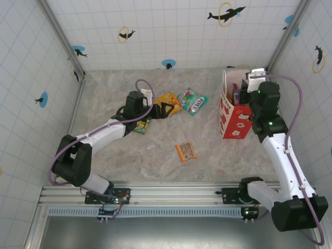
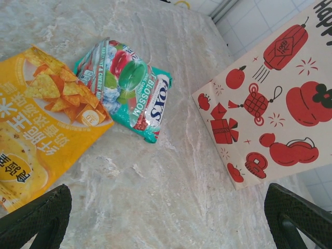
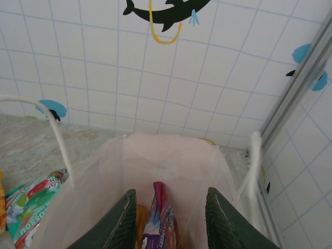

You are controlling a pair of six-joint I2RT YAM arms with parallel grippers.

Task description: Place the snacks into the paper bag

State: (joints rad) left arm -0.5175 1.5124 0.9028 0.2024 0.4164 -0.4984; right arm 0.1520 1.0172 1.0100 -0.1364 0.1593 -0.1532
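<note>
The paper bag (image 1: 233, 111) stands upright at the right, white with red prints. My right gripper (image 1: 243, 92) hangs open over its mouth (image 3: 171, 155); a purple packet (image 3: 161, 218) and something orange (image 3: 139, 220) stand inside, loose between the spread fingers (image 3: 116, 223). My left gripper (image 1: 162, 109) is open well above the table, its fingers (image 2: 41, 215) wide apart. Ahead of it lie a yellow-orange chip packet (image 2: 36, 129) and a teal candy packet (image 2: 129, 88). A small orange bar (image 1: 185, 151) lies alone mid-table. A green packet (image 1: 141, 125) peeks from under the left arm.
Tiled walls close in the marble table (image 1: 155, 166) on three sides. The bag's white cord handles (image 3: 57, 129) rise on both sides of my right gripper. The bag's printed face (image 2: 280, 93) stands to the right in the left wrist view.
</note>
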